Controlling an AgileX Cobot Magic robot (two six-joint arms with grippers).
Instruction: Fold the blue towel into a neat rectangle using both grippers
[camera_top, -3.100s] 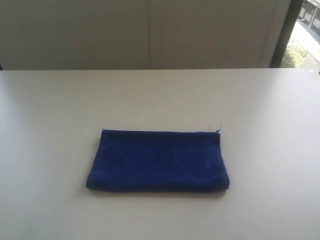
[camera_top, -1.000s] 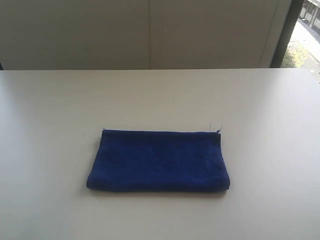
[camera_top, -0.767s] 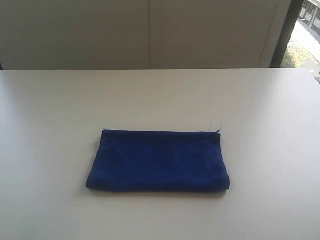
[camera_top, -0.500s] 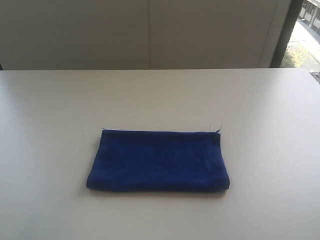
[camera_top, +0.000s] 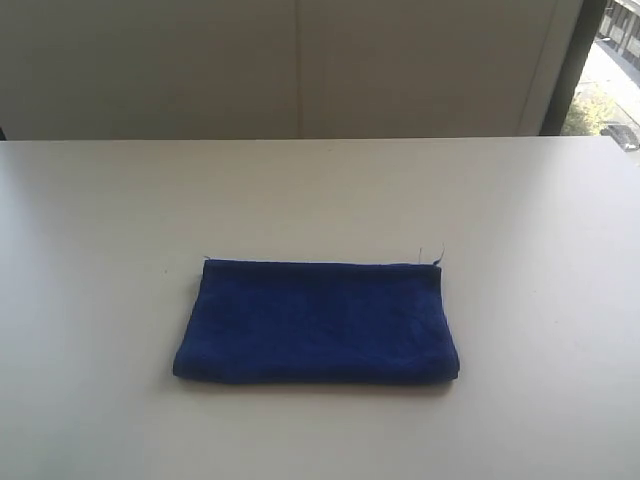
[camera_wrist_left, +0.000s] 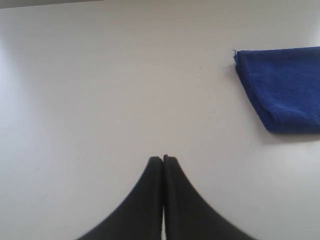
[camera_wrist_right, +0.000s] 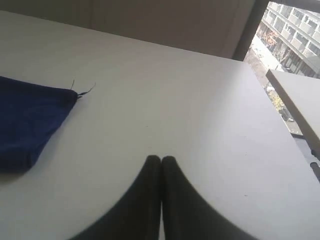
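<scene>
Towel (camera_top: 315, 322) seemingly folded, grippers (camera_wrist_left: 163, 159) (camera_wrist_right: 161, 159) closed, seen in wrist views only

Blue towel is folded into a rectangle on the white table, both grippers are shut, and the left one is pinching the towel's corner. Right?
Not quite. The left gripper pinches nothing: the left wrist view shows its closed tips over bare table, apart from the blue towel. The rest stands: the towel is folded and the right gripper is shut.
</scene>
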